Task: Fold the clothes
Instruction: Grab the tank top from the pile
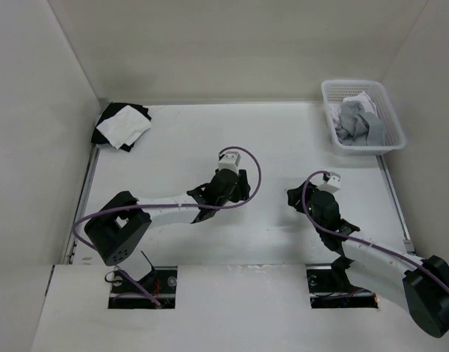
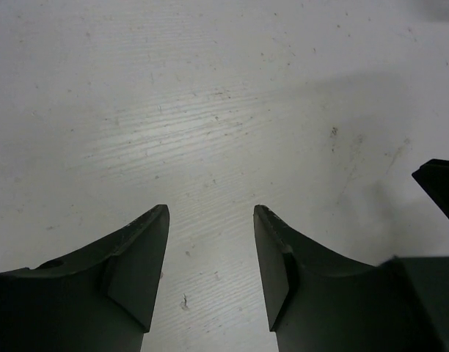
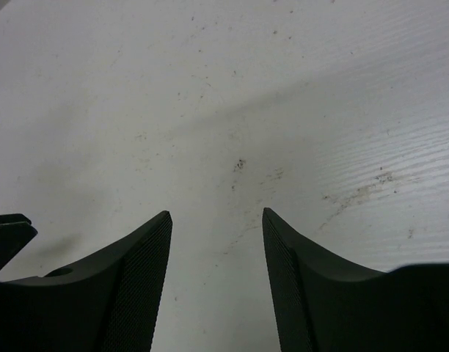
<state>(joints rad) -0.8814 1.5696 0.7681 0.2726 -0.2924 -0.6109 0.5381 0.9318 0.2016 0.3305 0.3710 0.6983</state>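
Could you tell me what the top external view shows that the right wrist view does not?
Only the top external view shows the grey top in the white basket at the far right, the black-and-white cloth pile at the far left, and the left arm. Only the right wrist view shows the ribbed inner faces of its fingers and dark specks on the table. Both show the table and the open right gripper.

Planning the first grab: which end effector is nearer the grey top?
Right. The right end effector is over bare table, below-left of the grey top in the basket in the top view; the left end effector is farther left.
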